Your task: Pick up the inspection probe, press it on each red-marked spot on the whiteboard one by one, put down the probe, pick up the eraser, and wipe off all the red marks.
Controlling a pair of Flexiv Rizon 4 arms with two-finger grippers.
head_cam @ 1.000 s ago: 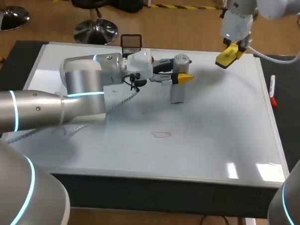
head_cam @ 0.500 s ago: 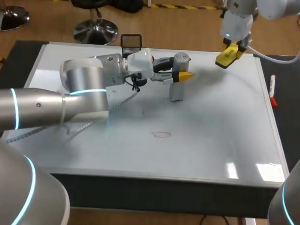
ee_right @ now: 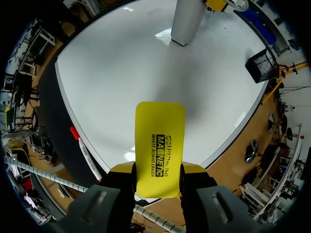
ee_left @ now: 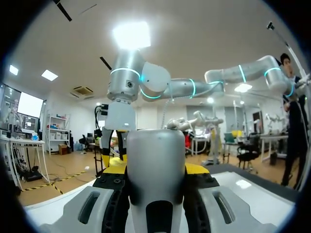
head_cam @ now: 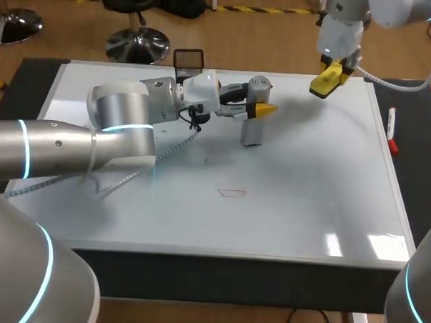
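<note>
The grey cylindrical probe [head_cam: 253, 127] stands upright with its lower end at the whiteboard [head_cam: 308, 173], back of the middle. My left gripper [head_cam: 259, 110] is shut on its upper part; in the left wrist view the probe [ee_left: 155, 179] fills the gap between the yellow-tipped fingers [ee_left: 195, 169]. A small red outline mark [head_cam: 232, 193] lies nearer the front, apart from the probe. My right gripper [head_cam: 328, 82] hangs above the board's far right corner, shut on the yellow eraser [ee_right: 160, 148]. From there the probe [ee_right: 187, 22] shows ahead.
A red-capped marker pen [head_cam: 392, 130] lies on the dark mat beside the board's right edge. A black mesh basket [head_cam: 188, 60] stands at the board's far edge, behind my left arm. My left forearm [head_cam: 73, 152] stretches low across the board's left half.
My left arm's elbow and forearm have swung slightly toward the back, and the probe has barely shifted to the left. The right arm and the eraser have kept still.
</note>
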